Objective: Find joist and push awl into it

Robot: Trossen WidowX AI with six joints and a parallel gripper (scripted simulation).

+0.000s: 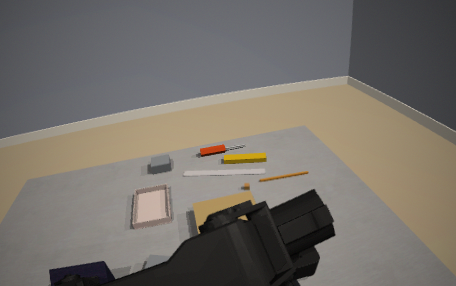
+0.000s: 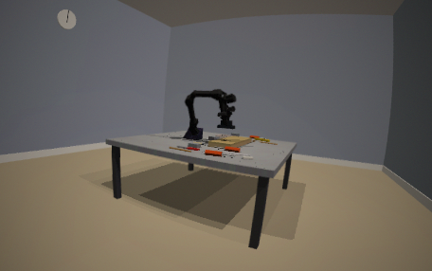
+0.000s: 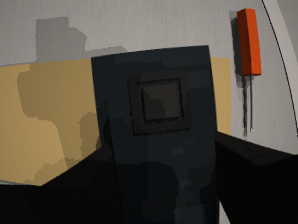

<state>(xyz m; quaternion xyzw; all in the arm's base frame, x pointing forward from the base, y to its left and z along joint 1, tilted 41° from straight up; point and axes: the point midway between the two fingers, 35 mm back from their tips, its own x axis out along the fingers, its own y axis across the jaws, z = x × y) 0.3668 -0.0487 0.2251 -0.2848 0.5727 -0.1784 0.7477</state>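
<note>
My gripper (image 2: 225,121) (image 3: 160,138) is shut on the stud finder (image 3: 162,160) (image 2: 226,126), a dark block with a square window. It is held flat in the air, high above the table. The tan floor panel (image 1: 220,203) (image 2: 239,141) (image 3: 45,95) lies below; shadows fall on it and no hole shows on its visible part. The joist is hidden. The pale tray (image 1: 152,206) is empty. An orange-handled tool (image 3: 249,42) with a thin shaft lies beside the panel in the wrist view; I cannot tell for sure whether it is the awl.
Another red-orange-handled tool (image 1: 212,150), a yellow bar (image 1: 245,158), a white strip (image 1: 225,173), an orange stick (image 1: 284,176), a small cube (image 1: 246,186) and a grey block (image 1: 160,163) lie beyond the panel. More orange-handled tools (image 2: 232,149) (image 2: 213,153) lie near the table edge.
</note>
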